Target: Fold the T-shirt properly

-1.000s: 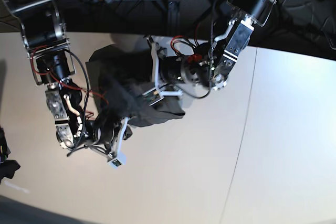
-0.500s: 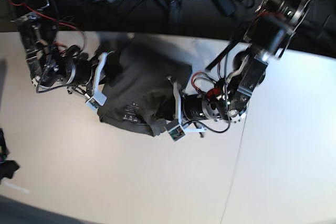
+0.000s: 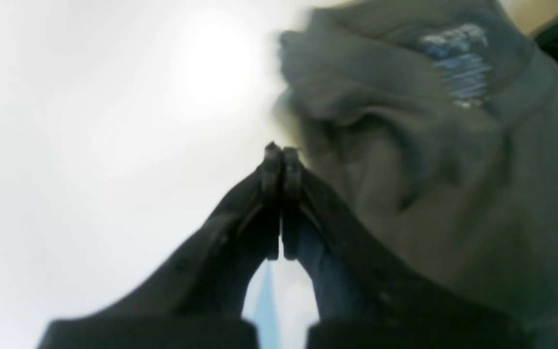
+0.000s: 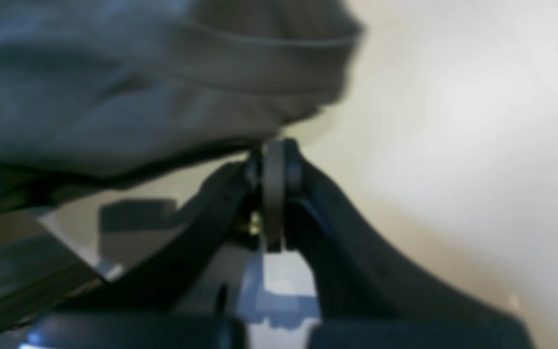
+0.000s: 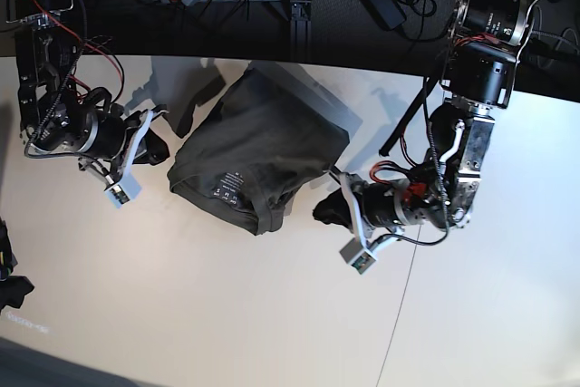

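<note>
T-shirt: the dark olive-grey T-shirt [image 5: 258, 156] lies folded into a compact bundle on the pale desk [image 5: 272, 314], close to the desk's far edge, between the two arms.
Label: a small white printed label [image 5: 227, 193] faces up on the T-shirt's near side; the left wrist view shows the same print [image 3: 458, 63], blurred.
Collar end: a rounded fold bulges at the T-shirt's near right corner [image 5: 267, 219].
Left gripper: the left gripper [image 5: 330, 210] sits just to the right of the T-shirt, low over the desk; its fingertips [image 3: 279, 160] are pressed together with no cloth between them, the T-shirt's edge just beside them.
Right gripper: the right gripper [image 5: 156, 147] sits just to the left of the T-shirt; the right wrist view shows its fingers [image 4: 275, 167] closed flat against each other, beside a stitched hem [image 4: 259, 43] of the T-shirt, with no cloth seen between them.
Desk seam: a thin dark line [image 5: 412, 269] runs across the desk to the right of the T-shirt.
Black object: a small dark thing [image 5: 11, 283] rests at the desk's left edge, well apart from the T-shirt.
</note>
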`<state>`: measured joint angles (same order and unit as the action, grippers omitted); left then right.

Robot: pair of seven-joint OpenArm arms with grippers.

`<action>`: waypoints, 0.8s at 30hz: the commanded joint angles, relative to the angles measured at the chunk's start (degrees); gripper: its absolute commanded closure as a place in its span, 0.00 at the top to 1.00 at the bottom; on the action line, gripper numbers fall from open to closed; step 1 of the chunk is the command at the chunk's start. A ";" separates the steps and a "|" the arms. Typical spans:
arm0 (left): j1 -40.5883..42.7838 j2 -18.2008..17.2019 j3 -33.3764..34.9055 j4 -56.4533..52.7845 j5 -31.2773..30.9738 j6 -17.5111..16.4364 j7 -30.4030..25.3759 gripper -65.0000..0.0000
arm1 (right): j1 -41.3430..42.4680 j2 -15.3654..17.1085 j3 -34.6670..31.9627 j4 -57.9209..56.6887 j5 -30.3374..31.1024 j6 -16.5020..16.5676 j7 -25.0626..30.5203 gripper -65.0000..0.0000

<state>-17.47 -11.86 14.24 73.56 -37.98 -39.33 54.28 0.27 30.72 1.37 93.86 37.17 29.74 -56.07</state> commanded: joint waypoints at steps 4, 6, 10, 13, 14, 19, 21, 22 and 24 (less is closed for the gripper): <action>1.38 -4.55 -10.19 7.23 -17.38 -0.67 9.27 0.00 | -2.21 5.62 8.24 1.09 7.78 4.15 -0.63 0.00; 5.27 -6.82 -15.87 12.09 -18.60 -0.67 10.71 0.00 | -4.92 6.80 13.11 1.64 10.36 4.20 -1.57 0.00; 14.64 -12.02 -23.47 21.66 -20.50 -0.67 10.69 0.00 | -11.26 7.06 22.75 3.72 15.65 4.63 -4.20 0.00; 21.73 -13.79 -28.02 28.15 -20.50 -0.67 10.69 0.00 | -16.76 7.06 27.58 5.68 16.00 4.59 -4.24 0.00; 24.15 -13.88 -29.55 29.94 -20.48 -0.67 10.73 0.00 | -18.73 7.04 28.87 6.27 16.00 4.59 -4.48 0.00; 37.92 -13.88 -35.47 35.01 -19.98 -0.67 11.65 0.00 | -30.23 6.86 33.81 7.69 17.86 4.57 -6.73 0.00; 43.25 -13.86 -36.72 35.41 -19.08 -0.67 11.80 0.00 | -34.56 6.25 34.97 7.69 17.94 4.59 -7.13 0.00; 45.88 -13.86 -37.13 35.45 -18.75 -0.67 11.72 0.00 | -36.81 5.92 35.28 7.69 17.90 4.59 -7.19 0.00; 50.64 -13.81 -37.31 35.45 -17.22 -0.67 10.80 0.00 | -41.46 5.35 35.32 7.65 17.84 4.59 -7.19 0.00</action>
<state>33.17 -24.93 -22.65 108.12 -54.19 -39.31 65.58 -40.86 35.16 36.03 100.92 54.35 29.78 -63.26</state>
